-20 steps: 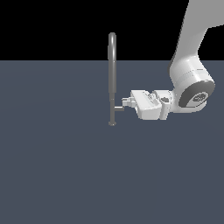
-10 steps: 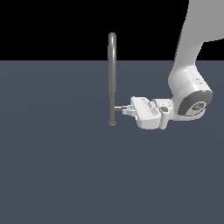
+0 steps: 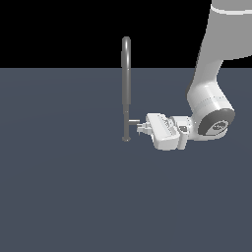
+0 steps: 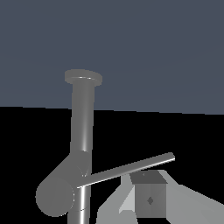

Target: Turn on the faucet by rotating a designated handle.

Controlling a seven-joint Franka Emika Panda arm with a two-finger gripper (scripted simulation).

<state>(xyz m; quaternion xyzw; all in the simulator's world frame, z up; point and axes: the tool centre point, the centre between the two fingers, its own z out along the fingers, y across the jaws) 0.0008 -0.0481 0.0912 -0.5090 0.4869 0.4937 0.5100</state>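
Starting nearest the wrist camera, we see one of our fingertips (image 4: pixel 148 199) just beside the thin blade of the handle (image 4: pixel 127 169), though contact is unclear. From the exterior view, our gripper (image 3: pixel 142 128) lies level, pointing toward the exterior view's left, its tip at the handle (image 3: pixel 133 121) stub low on the faucet (image 3: pixel 126 88). We cannot tell whether the jaws are parted or clenched. Beyond, the faucet stands upright on the dark grey floor (image 3: pixel 59 187).
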